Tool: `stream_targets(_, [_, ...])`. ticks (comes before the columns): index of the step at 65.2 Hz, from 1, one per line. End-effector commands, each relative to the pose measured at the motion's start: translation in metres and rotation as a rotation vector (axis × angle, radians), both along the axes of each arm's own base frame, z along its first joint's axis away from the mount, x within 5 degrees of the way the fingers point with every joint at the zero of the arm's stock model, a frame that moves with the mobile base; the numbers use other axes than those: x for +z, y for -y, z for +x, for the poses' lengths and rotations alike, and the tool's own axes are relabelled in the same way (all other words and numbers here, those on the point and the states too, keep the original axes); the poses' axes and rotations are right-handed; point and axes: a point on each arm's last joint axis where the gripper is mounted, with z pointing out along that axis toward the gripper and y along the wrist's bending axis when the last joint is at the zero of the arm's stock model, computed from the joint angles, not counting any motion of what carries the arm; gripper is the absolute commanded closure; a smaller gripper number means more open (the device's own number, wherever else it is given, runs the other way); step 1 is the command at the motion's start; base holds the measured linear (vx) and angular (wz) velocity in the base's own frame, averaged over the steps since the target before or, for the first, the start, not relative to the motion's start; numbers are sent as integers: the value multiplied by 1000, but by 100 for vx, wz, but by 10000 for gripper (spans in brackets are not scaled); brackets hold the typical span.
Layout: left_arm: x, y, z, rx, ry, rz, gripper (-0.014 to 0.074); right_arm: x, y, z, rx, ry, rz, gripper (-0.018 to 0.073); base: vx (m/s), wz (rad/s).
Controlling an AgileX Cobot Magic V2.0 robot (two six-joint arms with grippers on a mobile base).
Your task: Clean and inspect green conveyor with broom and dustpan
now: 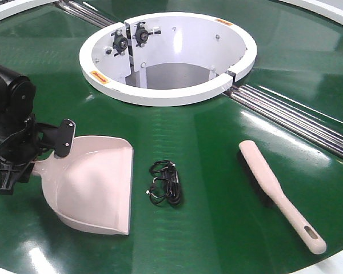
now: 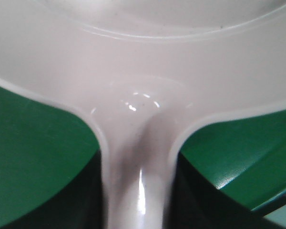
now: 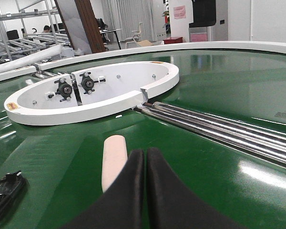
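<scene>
At conveyor [image 1: 217,188] left edge, left gripper [image 1: 34,160] is clamping dustpan [image 1: 97,188] handle, presumably steadying it; right gripper [image 3: 145,152], fingers pressed together and empty, is held level, short of broom [image 3: 113,157].

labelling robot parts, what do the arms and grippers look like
Everything visible is black. The left arm has a rounded joint housing; the left gripper has angular fingers, one a flat plate with small pale screws. The right gripper shows two smooth tapered fingers.
</scene>
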Motion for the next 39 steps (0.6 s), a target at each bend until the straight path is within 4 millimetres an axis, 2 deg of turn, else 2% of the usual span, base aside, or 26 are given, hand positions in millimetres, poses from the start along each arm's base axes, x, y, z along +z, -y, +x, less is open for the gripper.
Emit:
stream_targets(1, [23,3,-1,9,83,-29,603,10,1,-1,-6,120,5,568,0,0])
stream_targets(12, [23,3,-1,10,83,-28,603,31,3,-5,-17,325,82,568,0,0])
stream_targets(18, [23,3,-1,10,83,-28,603,46,2,-7,-16,338,38,568,0,0])
stream_targets(30, [23,3,-1,10,83,-28,603,82,0,2,-6,165,-35,568,0,0])
stream_targets(39, [23,3,-1,10,83,-28,603,104,-1,24,2,-20,-24,568,0,0])
